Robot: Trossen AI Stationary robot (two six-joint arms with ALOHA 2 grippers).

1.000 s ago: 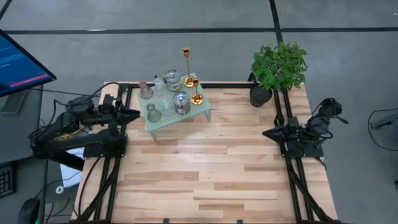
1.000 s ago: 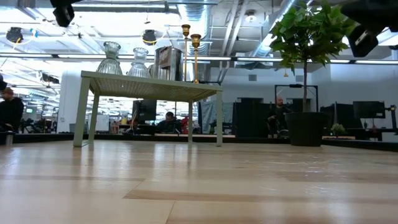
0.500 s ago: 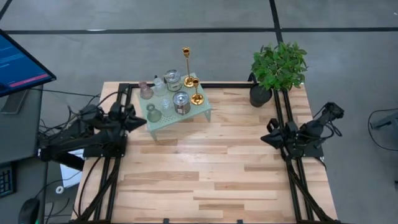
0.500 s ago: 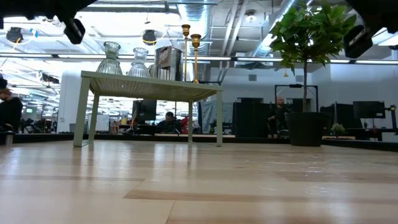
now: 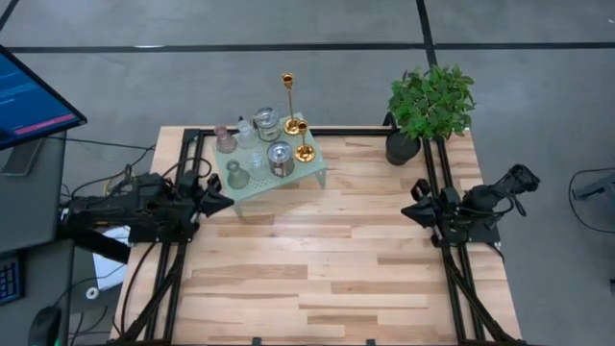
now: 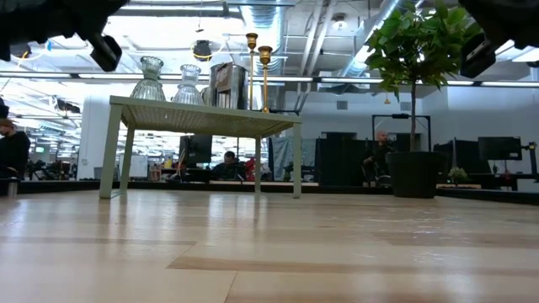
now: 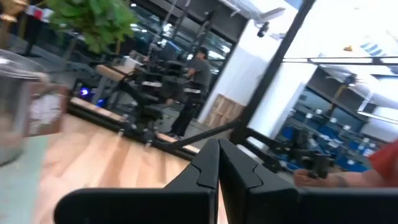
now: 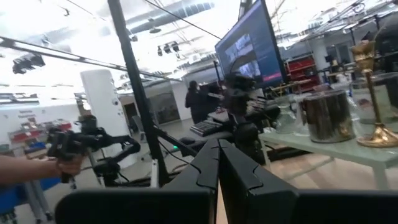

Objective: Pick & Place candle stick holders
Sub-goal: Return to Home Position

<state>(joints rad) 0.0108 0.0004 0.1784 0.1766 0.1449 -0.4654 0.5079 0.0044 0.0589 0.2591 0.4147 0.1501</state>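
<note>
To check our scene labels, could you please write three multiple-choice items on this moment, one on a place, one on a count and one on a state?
1. Where do the candle stick holders stand?
A) in a box
B) on the mint-green rack
C) on a chair

2. How many gold candlesticks show?
A) one
B) two
C) four

3. How are the left claw and the right claw?
A) both shut and empty
B) both wide open
C) each holding a holder

Answers:
1 B: the high view shows them all on the rack.
2 B: one is tall and one is short.
3 A: each wrist view shows its claw closed on nothing.
</note>
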